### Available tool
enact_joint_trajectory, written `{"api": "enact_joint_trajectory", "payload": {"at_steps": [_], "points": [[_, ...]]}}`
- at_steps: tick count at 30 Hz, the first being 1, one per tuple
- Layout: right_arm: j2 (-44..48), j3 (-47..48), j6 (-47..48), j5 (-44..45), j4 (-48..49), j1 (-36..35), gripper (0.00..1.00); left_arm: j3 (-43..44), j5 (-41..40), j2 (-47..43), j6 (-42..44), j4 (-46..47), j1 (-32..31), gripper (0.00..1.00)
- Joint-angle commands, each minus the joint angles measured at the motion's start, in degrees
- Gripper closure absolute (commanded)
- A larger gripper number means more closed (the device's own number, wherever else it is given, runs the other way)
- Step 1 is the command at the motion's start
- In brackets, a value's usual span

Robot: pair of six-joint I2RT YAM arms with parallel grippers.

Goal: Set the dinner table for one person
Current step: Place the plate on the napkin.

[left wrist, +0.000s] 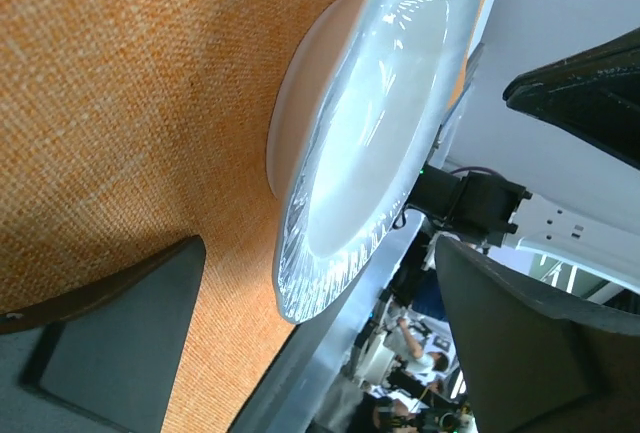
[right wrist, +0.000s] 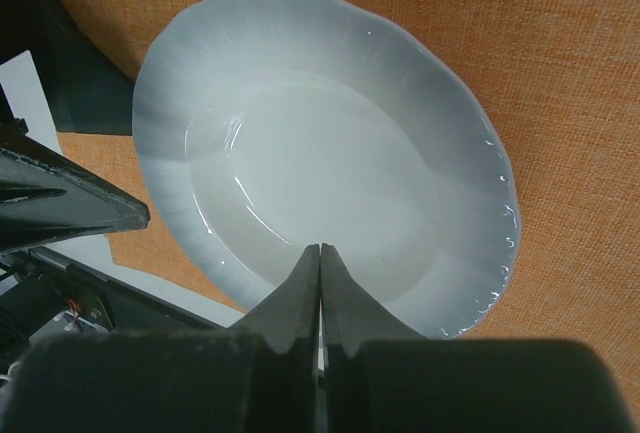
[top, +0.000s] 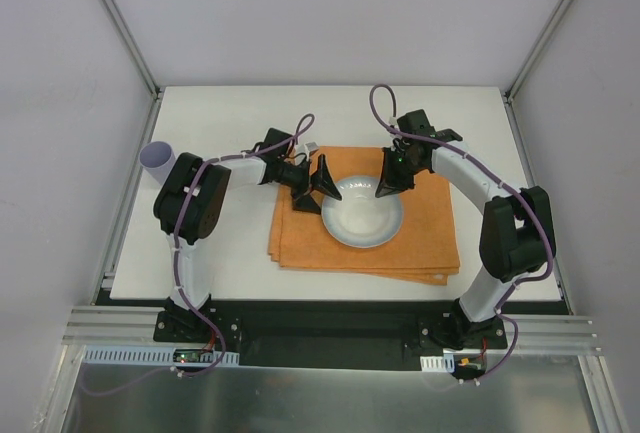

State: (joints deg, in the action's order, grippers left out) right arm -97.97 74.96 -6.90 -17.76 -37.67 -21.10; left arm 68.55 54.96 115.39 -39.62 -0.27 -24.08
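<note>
While bowl point(top: 362, 215) sits on placemat point(top: 430, 243), L end effector point(top: 315, 191) gapes, R end effector point(top: 388, 189) closed.

The dinner table point(top: 230, 118) is a plain, matte white rectangle. An orange cloth placemat point(top: 430, 243) lies flat on it, a little right of centre and slightly askew. The cloth is folded, with its layers showing along the near edge, and all of it sits inside the table's borders. A pale lavender cup point(top: 156, 157) sits at the far left edge, apparently upright, though it is partly hidden.
</note>
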Motion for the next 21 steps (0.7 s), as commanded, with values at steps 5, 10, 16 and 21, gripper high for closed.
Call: {"api": "enact_joint_trajectory", "payload": {"at_steps": [5, 10, 16, 21], "points": [[2.17, 2.03, -0.66, -0.18, 0.67, 0.10, 0.99, -1.84, -3.44, -2.27, 1.30, -2.80, 0.69, 0.01], [6.04, 1.42, -4.25, 13.16, -2.48, 3.16, 0.99, -3.51, -7.76, -9.11, -0.46, -2.98, 3.41, 0.01], [7.09, -3.67, -5.50, 18.47, -9.61, 9.67, 0.99, -7.63, -9.26, -16.60, 0.41, -6.40, 3.77, 0.01], [6.74, -7.54, -4.18, 13.21, -12.86, 9.68, 0.99, -13.17, -9.26, -19.85, 1.03, -7.28, 3.68, 0.01]]}}
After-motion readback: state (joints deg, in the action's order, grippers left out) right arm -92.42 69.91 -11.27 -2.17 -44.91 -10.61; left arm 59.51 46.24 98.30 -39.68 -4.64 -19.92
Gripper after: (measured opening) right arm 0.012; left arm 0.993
